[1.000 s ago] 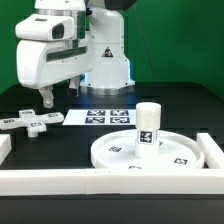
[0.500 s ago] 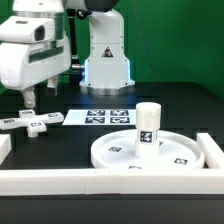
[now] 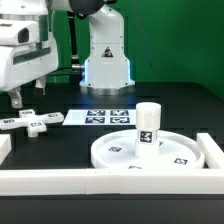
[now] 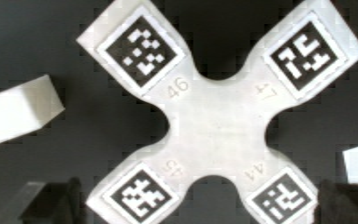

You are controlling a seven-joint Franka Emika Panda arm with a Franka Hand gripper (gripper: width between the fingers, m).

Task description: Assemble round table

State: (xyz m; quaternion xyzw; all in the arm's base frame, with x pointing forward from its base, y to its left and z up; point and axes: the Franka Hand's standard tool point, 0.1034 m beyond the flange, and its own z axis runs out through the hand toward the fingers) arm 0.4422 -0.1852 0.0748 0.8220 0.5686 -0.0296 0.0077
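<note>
The large flat disc (image 3: 150, 152) lies on the table at the exterior view's right. The short cylinder leg (image 3: 149, 125) stands upright on it. The cross-shaped piece (image 3: 30, 122) lies flat at the exterior view's left. In the wrist view it (image 4: 211, 110) fills most of the picture, with a tag on each arm. My gripper (image 3: 27, 95) hangs above the cross-shaped piece, open and empty, clear of it. In the wrist view my gripper (image 4: 197, 207) shows only as dark fingertips (image 4: 48, 205) at the picture's edge, wide apart on either side of two arms of the cross.
The marker board (image 3: 105, 117) lies just beside the cross toward the exterior view's right. White border bars run along the front (image 3: 100, 180), the right (image 3: 214, 150) and the left (image 3: 4, 146). The robot base (image 3: 105, 60) stands behind. A white block end (image 4: 16, 110) shows beside the cross.
My gripper has moved toward the exterior view's left, from above the marker board's edge to above the cross-shaped piece. Disc, leg and cross have not moved.
</note>
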